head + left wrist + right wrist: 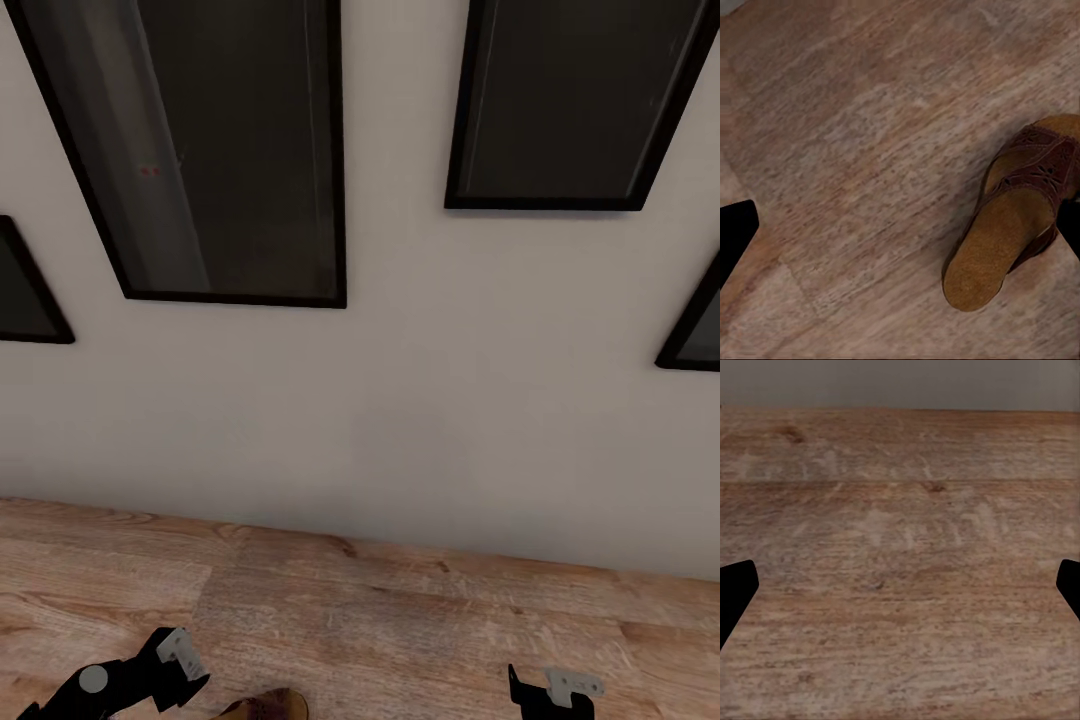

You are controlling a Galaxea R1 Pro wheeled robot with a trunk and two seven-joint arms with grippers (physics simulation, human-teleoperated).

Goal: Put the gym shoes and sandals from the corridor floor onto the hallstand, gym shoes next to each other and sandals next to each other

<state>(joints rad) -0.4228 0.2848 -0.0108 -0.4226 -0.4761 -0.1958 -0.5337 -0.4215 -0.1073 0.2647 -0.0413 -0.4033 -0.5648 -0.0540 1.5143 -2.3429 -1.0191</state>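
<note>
Left gripper [900, 225] hangs over the corridor floor [855, 150], jaws spread, one sandal [1012, 221] beside; right gripper [900, 585] jaws apart too.

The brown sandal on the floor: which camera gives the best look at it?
The left wrist view: the sandal lies there nearly whole on the wood floor, showing its tan footbed and patterned brown strap. The head view catches just a brown sliver of it at the bottom edge, beside the left pincer. The right wrist view looks at bare planks.
</note>
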